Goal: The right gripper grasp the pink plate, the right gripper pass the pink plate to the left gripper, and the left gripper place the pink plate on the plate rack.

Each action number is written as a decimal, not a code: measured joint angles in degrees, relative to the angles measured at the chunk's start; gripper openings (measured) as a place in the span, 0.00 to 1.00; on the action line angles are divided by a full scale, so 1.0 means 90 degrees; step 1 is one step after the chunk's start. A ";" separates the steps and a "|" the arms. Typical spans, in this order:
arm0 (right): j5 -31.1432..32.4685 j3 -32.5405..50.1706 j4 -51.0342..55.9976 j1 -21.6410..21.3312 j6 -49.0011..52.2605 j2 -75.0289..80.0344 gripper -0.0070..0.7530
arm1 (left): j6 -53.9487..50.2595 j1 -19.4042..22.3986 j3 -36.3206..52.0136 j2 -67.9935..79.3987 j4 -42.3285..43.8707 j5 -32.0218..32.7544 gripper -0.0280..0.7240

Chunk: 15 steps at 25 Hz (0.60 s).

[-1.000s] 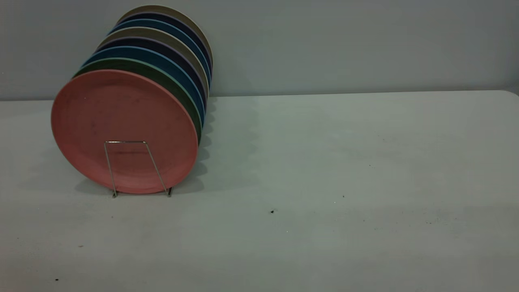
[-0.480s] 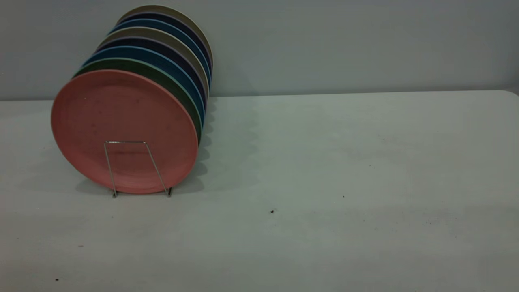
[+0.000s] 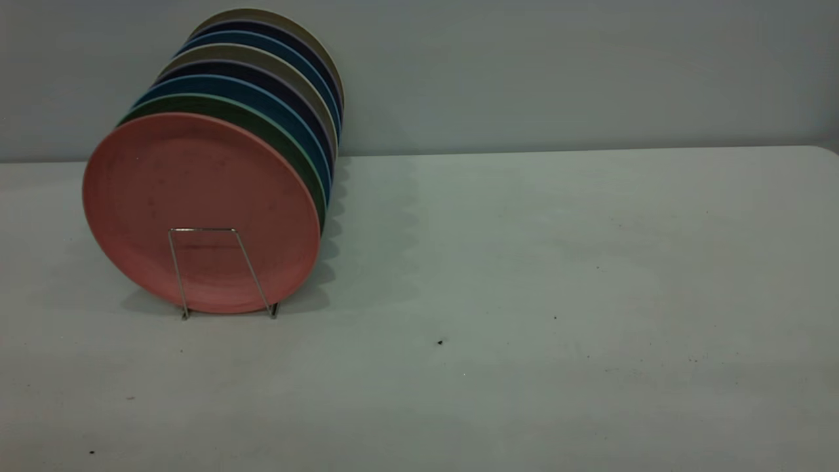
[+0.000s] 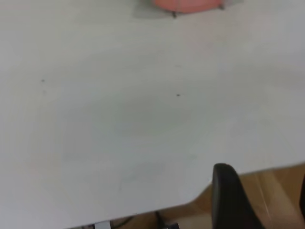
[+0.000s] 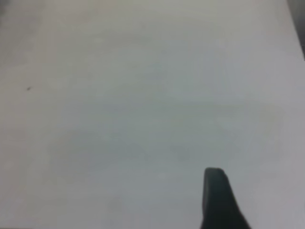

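Grey table [image 3: 524, 262]: pink plate [image 3: 196, 196] fronts racked plates [image 3: 275, 78]; claw states unclear.

White table [image 4: 119, 105] (pink plate [image 4: 188, 5] at far edge), left pincer [image 4: 267, 200] near.

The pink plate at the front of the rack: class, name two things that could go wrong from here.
1. The pink plate stands on edge behind only one low wire loop of the plate rack; a knock might roll it out.
2. The teal-green plate and others are packed close behind it, so a bump to the front could disturb the row.
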 joint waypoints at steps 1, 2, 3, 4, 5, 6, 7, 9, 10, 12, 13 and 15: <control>0.0000 0.0000 0.0000 -0.0083 0.0000 0.0000 0.60 | 0.0000 0.0020 0.0000 -0.0112 0.0000 0.0002 0.55; 0.0000 0.0000 0.0000 -0.0158 0.0000 0.0000 0.60 | 0.0000 0.0022 0.0000 -0.0300 0.0000 0.0008 0.55; 0.0000 0.0000 0.0000 -0.0190 0.0000 0.0000 0.60 | 0.0000 0.0022 0.0000 -0.0507 0.0000 0.0016 0.55; 0.0000 0.0000 0.0000 -0.0206 0.0000 0.0000 0.60 | 0.0000 0.0022 0.0000 -0.0651 0.0000 0.0045 0.55; -0.0006 0.0000 0.0000 -0.0206 0.0000 0.0000 0.60 | 0.0000 0.0022 0.0000 -0.0708 0.0000 0.0089 0.55; -0.0006 0.0000 0.0000 -0.0206 0.0000 0.0000 0.60 | 0.0000 0.0022 0.0000 -0.0722 0.0000 0.0113 0.55; -0.0006 0.0000 0.0000 -0.0206 0.0000 0.0000 0.60 | 0.0000 0.0022 0.0000 -0.0728 0.0000 0.0121 0.55; -0.0006 0.0000 0.0000 -0.0206 0.0000 0.0000 0.60 | 0.0000 0.0022 0.0000 -0.0746 0.0000 0.0121 0.55; -0.0006 0.0000 0.0000 -0.0206 0.0002 0.0000 0.60 | 0.0000 0.0022 0.0000 -0.0746 -0.0005 0.0121 0.55; -0.0006 0.0000 0.0000 -0.0206 0.0002 0.0000 0.60 | 0.0000 0.0022 0.0000 -0.0746 -0.0005 0.0121 0.55; -0.0006 0.0000 0.0000 -0.0206 0.0002 0.0000 0.60 | 0.0000 0.0022 0.0000 -0.0746 -0.0005 0.0121 0.55; -0.0006 0.0000 0.0000 -0.0206 0.0002 0.0000 0.60 | 0.0000 0.0022 0.0000 -0.0746 -0.0005 0.0121 0.55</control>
